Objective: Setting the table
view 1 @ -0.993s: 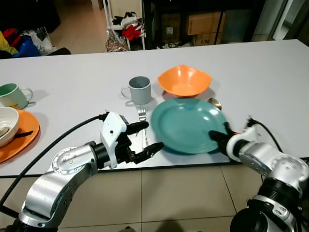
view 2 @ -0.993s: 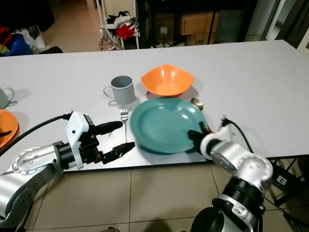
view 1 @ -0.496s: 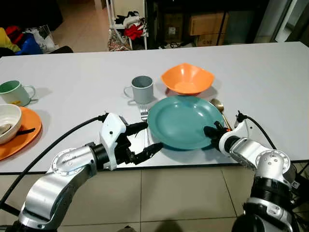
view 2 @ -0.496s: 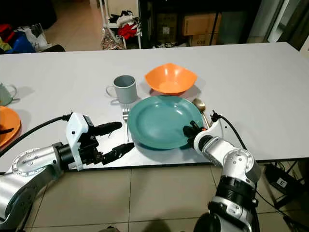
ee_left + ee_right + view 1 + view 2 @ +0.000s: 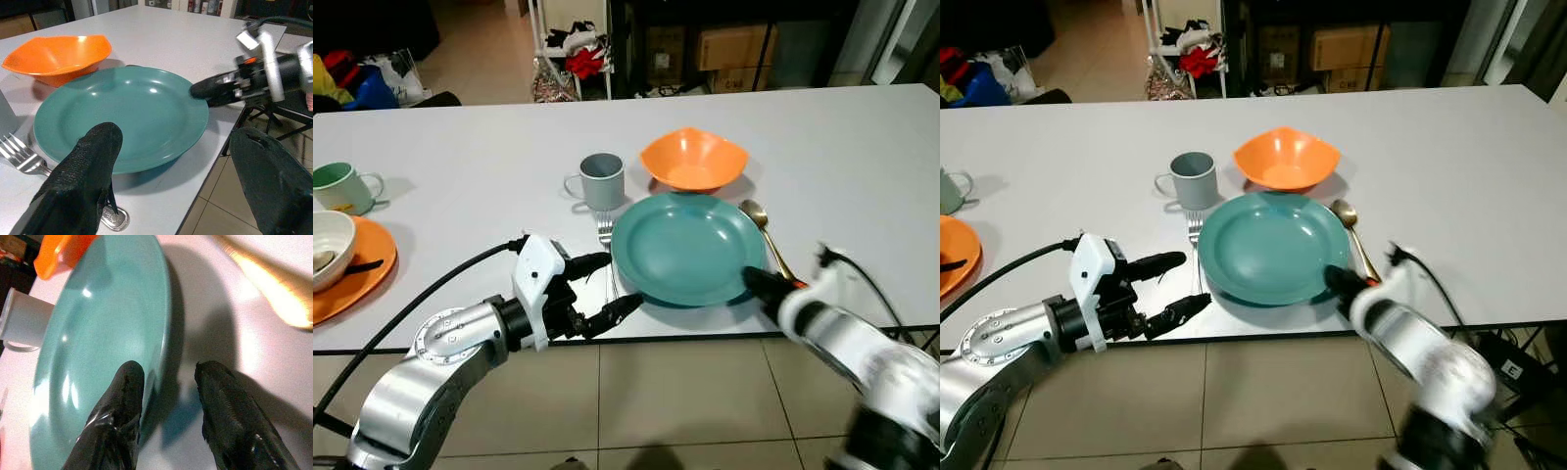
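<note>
Since the earlier frames the teal plate (image 5: 688, 247) has been shifted slightly, and the right arm is now drawn back toward the table edge and blurred by motion. The plate lies flat on the white table (image 5: 489, 166) close to the near edge, between the fork (image 5: 606, 257) on the left and the gold spoon (image 5: 765, 227) on the right, with the orange bowl (image 5: 693, 160) and the grey mug (image 5: 599, 180) just behind it. It is judged to be rigid, glossy and likely slippery, light to moderate in weight, and breakable if ceramic; its shallow raised rim is the only hold, so it is best pinched or nudged at the near edge. The right gripper (image 5: 168, 423) is held low at the plate's near right rim, fingers parted with nothing between them, one fingertip (image 5: 128, 382) just beside or touching the rim, which of the two cannot be told. The left gripper (image 5: 607, 289) is held out at the table's near edge just left of the plate, spread wide and empty, one finger above the fork handle and the other lower, past the edge. Far left, well apart, an orange plate (image 5: 367, 279) with a white bowl (image 5: 331, 247) on it and a green mug (image 5: 340, 188) are seen.
</note>
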Robot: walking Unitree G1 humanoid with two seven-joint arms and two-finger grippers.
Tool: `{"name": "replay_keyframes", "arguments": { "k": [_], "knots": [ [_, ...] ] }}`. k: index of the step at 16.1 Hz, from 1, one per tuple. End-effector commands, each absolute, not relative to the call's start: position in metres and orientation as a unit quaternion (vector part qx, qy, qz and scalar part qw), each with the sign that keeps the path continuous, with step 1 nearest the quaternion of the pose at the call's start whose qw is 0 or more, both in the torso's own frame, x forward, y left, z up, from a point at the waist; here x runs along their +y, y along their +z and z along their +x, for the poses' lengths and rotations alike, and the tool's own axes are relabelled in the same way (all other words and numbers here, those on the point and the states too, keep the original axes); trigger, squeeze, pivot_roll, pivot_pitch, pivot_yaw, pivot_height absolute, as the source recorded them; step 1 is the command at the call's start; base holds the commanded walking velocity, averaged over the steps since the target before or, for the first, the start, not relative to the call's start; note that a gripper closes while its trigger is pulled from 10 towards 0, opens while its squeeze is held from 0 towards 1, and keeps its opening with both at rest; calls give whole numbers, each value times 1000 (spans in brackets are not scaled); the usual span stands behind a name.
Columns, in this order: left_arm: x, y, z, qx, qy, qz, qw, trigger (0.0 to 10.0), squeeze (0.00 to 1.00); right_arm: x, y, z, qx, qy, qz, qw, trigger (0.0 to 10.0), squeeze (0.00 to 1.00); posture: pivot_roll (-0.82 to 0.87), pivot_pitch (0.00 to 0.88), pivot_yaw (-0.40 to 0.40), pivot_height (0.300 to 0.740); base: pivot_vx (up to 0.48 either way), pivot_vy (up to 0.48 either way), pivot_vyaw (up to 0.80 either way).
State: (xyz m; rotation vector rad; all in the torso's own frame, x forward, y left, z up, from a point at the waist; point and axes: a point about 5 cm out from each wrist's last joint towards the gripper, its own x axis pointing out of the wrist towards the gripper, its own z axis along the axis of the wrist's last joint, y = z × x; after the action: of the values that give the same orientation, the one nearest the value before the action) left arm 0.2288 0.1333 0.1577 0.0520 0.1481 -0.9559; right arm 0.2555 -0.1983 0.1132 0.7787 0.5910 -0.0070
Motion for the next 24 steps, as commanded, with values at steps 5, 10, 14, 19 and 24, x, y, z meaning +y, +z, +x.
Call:
{"name": "replay_keyframes", "arguments": {
  "k": [5, 10, 14, 19, 24],
  "knots": [
    [136, 159, 223, 61, -410, -1, 910, 10000, 0, -203, 152, 222, 248, 67, 295, 920, 10000, 1000, 13, 0, 74, 740, 0, 0, 0],
    [154, 172, 246, 3, -167, -9, 986, 10000, 0, -189, 192, 228, 116, 55, 125, 984, 10000, 1000, 27, 0, 57, 740, 0, 0, 0],
    [161, 163, 236, 26, -127, 47, 991, 10000, 0, -170, 184, 226, 79, 62, 70, 992, 10000, 0, 49, 0, 41, 740, 0, 0, 0],
    [164, 161, 235, 18, -109, 69, 992, 10000, 0, -162, 162, 225, 86, 80, 22, 993, 10000, 0, 54, 0, 36, 740, 0, 0, 0],
    [164, 161, 235, 18, -109, 69, 992, 10000, 0, -162, 162, 225, 86, 80, 22, 993, 10000, 0, 54, 0, 36, 740, 0, 0, 0]
  ]
}}
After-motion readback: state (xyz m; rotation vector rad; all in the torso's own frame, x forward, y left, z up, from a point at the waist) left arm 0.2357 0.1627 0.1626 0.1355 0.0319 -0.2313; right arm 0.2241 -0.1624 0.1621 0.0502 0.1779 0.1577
